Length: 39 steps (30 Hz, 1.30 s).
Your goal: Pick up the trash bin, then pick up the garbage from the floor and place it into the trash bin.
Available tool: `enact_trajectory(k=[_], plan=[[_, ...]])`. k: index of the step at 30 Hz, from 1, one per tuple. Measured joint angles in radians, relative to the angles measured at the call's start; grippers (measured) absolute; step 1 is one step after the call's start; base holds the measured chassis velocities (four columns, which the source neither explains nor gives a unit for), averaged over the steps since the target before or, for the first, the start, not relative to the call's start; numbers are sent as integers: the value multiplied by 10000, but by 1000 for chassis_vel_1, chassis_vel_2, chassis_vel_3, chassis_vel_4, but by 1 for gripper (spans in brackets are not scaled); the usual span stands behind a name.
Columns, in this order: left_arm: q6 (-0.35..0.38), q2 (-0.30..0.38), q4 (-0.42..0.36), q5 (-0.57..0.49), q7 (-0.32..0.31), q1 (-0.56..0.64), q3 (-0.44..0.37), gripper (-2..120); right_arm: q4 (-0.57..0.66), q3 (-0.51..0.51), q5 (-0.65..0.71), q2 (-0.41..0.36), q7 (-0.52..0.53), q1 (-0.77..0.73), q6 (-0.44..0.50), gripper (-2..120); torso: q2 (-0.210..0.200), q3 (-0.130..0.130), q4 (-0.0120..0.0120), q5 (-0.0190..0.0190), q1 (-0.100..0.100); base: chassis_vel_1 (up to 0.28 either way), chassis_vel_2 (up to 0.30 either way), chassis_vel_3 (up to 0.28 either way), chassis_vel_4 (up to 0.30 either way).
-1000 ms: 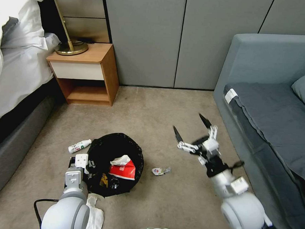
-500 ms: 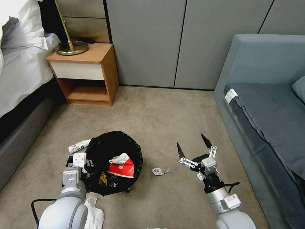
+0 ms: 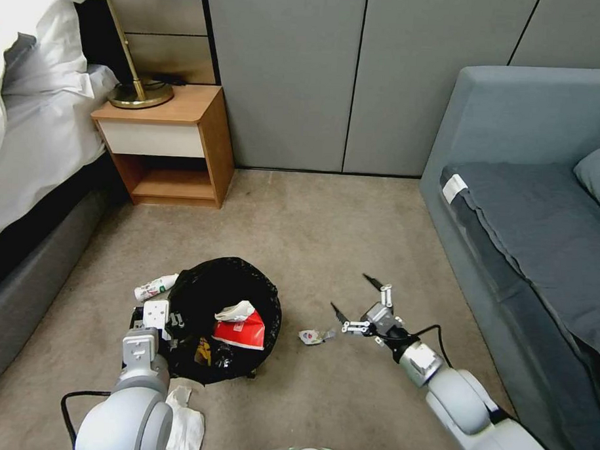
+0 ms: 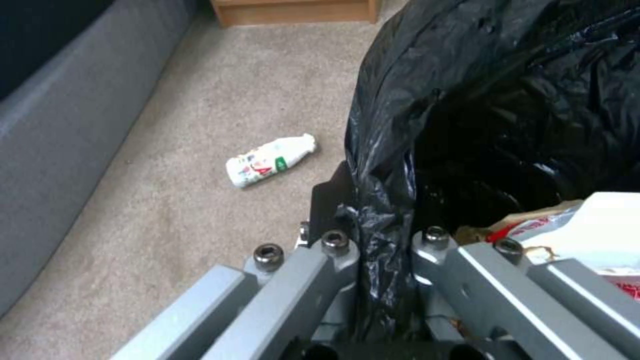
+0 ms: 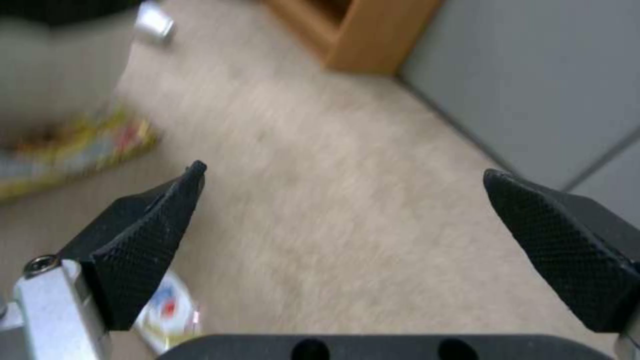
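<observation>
The trash bin (image 3: 245,285), lined with a black bag (image 4: 507,115), is held up off the carpet with a red carton (image 3: 242,334) and crumpled white paper inside. My left gripper (image 3: 157,317) is shut on its near-left rim, and the bag is pinched between the fingers (image 4: 333,245). Garbage on the floor: a small crumpled wrapper (image 3: 314,336) right of the bin, a white bottle (image 3: 156,287) (image 4: 270,160) at its left, and a white tissue (image 3: 187,421) by my left arm. My right gripper (image 3: 349,292) (image 5: 345,172) hangs open low over the carpet, just right of the wrapper (image 5: 167,312).
A wooden nightstand (image 3: 175,145) with a brass lamp stands at the back left beside the bed (image 3: 34,143). A grey sofa (image 3: 530,213) lines the right side. Grey wall panels close the back. Bare carpet lies between bin and sofa.
My right arm has dropped and swung left toward the small wrapper, with its gripper still open. The left gripper and bin have stayed put.
</observation>
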Motion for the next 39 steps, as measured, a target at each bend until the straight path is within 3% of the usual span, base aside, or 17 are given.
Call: enact_trajectory(k=[6,9,17,26,39], plan=[[0,-76,0,48,0,3,8,1,-1706,-1400,-435,230,-475,1186,256,100,0,0,-1,0,-1,0,0,0,0],[0,-98,57,68,-1,-4,0,1,-3295,-1931,-934,694,-914,1804,714,100,0,0,-3,-1,0,0,0,0,0],[0,-116,263,106,-12,-81,31,1,-5103,-2005,-1795,1757,-1412,2399,1362,100,0,0,0,-3,0,0,0,0,0],[0,-112,382,141,-14,-91,94,1,-5782,-1939,-2251,2402,-1549,2583,1691,100,0,-1,-2,-4,0,0,0,0,0],[-29,-91,284,152,-20,78,60,1,-7729,-1516,-2753,3286,-1519,3388,2251,100,0,-1,-2,-2,0,0,0,0,0]])
